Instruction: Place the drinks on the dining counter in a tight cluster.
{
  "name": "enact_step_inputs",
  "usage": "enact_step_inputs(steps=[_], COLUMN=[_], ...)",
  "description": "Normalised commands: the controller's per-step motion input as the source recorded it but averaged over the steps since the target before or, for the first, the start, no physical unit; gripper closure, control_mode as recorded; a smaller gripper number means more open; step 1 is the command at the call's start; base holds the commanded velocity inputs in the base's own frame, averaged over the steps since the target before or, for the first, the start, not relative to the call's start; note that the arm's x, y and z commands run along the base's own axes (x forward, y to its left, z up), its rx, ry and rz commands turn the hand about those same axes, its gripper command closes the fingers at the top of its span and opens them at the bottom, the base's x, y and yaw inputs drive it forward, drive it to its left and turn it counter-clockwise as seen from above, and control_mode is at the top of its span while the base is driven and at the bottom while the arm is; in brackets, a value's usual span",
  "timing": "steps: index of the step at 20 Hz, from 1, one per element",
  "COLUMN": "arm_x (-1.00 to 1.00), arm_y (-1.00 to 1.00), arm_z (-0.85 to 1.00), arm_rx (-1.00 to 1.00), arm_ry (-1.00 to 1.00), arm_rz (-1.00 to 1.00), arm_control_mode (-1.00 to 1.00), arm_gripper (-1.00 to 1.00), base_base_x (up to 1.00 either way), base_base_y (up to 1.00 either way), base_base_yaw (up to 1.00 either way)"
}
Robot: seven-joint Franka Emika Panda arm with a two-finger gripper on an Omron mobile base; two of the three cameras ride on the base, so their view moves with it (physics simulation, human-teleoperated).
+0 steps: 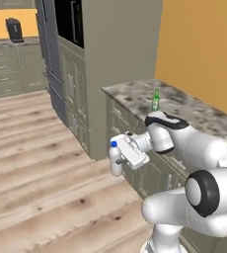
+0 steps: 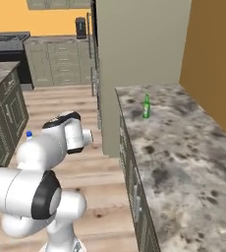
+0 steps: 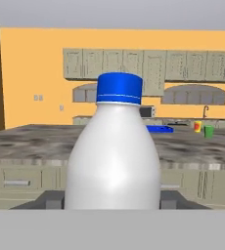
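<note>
The gripper [image 1: 119, 160] is clamped on the white bottle [image 1: 115, 158], held upright out over the floor just off the counter [image 1: 184, 106] edge — only the green bottle [image 1: 156, 101] stands on the counter, so one drink is left.

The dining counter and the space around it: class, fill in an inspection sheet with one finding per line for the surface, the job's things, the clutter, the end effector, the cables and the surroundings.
Surface: dining counter, speckled granite top over olive-grey cabinet fronts.
Job's things: slim green bottle stands upright on the counter near its far end; white blue-capped bottle is held upright off the counter, above the wooden floor.
Clutter: small yellow cup and green cup stand side by side on a distant counter.
End effector: end effector is closed on the white bottle, beside the counter's cabinet fronts.
Cables: nothing seen.
Surroundings: orange walls, tall olive-grey cabinet column beyond the counter.
</note>
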Motion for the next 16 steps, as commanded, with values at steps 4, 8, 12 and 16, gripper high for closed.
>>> enact_step_inputs(steps=[4,8,12,16], arm_x=[0.0,0.0,0.0,0.0], arm_y=[0.0,0.0,0.0,0.0], arm_z=[0.0,0.0,0.0,0.0], arm_rx=[0.0,0.0,0.0,0.0], arm_ry=[0.0,0.0,0.0,0.0], arm_rz=[0.0,0.0,0.0,0.0], arm_control_mode=[1.0,1.0,1.0,1.0], arm_gripper=[1.0,1.0,1.0,1.0], base_base_x=[0.71,0.71,0.66,0.5], base_base_y=[0.22,0.22,0.2,0.12], base_base_yaw=[0.16,0.17,0.24,0.42])
